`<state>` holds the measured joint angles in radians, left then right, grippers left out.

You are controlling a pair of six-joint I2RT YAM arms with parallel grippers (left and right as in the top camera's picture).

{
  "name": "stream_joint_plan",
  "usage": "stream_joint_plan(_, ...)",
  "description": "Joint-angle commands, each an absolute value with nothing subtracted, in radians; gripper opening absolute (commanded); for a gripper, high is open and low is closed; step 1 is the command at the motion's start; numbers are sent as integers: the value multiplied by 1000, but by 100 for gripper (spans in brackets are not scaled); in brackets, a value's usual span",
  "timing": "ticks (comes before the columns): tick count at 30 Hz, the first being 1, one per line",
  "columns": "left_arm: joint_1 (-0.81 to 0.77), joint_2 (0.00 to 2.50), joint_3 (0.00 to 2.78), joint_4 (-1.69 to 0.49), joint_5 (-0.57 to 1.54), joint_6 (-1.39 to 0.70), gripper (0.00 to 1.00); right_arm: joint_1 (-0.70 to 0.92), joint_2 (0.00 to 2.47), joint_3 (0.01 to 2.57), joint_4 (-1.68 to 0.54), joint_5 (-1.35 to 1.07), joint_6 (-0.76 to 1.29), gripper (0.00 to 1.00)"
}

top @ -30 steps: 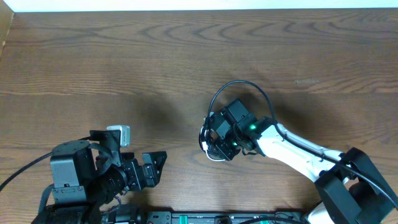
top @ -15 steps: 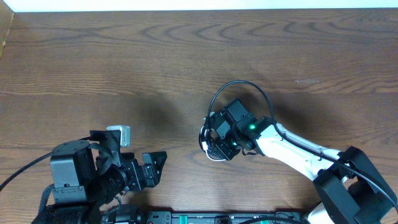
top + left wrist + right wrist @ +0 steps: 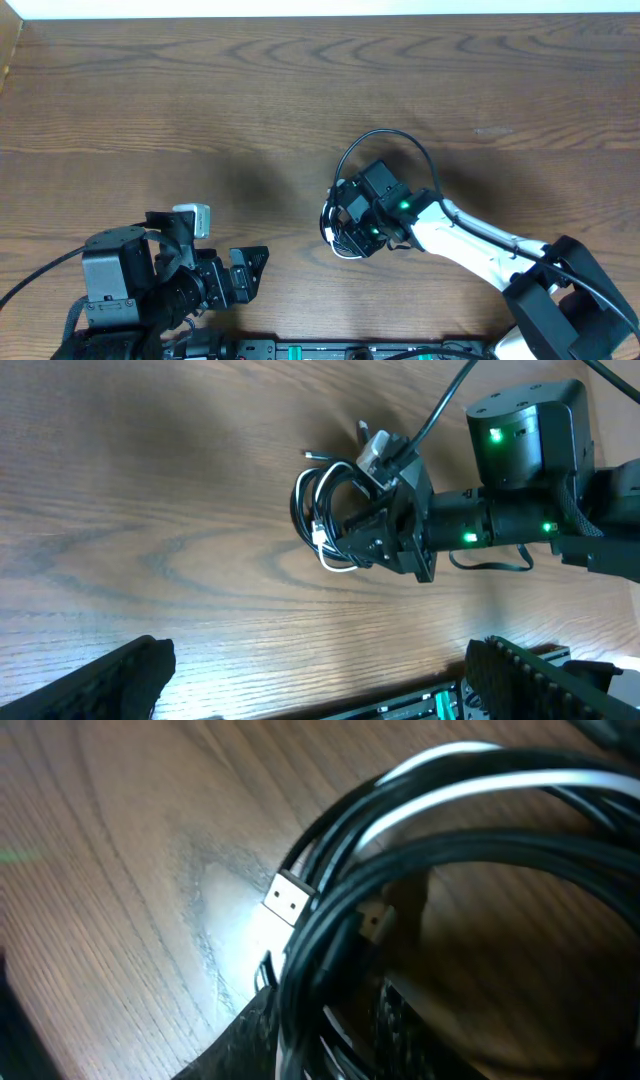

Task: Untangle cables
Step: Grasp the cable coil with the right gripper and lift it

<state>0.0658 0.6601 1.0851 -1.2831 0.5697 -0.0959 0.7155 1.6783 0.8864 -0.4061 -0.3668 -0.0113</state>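
Surveying largest first: the brown wood-grain table [image 3: 200, 100] lies beneath both my grippers. My right gripper [image 3: 345, 228] is down on the tangled coil of thin black and white cables [image 3: 440, 848], which sits right at its fingertips. I cannot tell whether those jaws pinch a strand or merely rest among the loops. My left gripper [image 3: 252, 270] hangs spread and empty, well apart from the coil.

Judgement: separation is barely begun, and the next move calls for isolating one cord and drawing it clear. A small pale plug end [image 3: 288, 900] shows just ahead of the right jaws. The coil's crossings are blurred and cut off.
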Motion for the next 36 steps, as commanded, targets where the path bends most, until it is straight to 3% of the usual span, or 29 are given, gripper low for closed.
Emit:
stream_joint_plan(1,71,661,1095,-1286,565,-83,98,733,1688,885,-394,-368,-1,28)
stream_joint_plan(16,71,661,1095,-1286,565,-83,98,744,1689,871,-354,-364,0,30)
stream_joint_plan(23,71,661,1095,-1287,565,-83,98,744,1689,834,-302,-313,57,37)
stream_joint_plan(27,71,661,1095,-1286,565,-83,98,744,1689,815,-272,-313,75,31)
stream_joint_plan(31,71,661,1095,-1286,564,-83,98,744,1689,814,-272,-313,75,18)
stream_joint_plan(33,71,661,1095,-1286,564,-83,98,744,1689,814,-271,-313,75,1)
stream_joint_plan(36,71,661,1095,-1286,564,-82,98,744,1689,814,-264,-313,92,1)
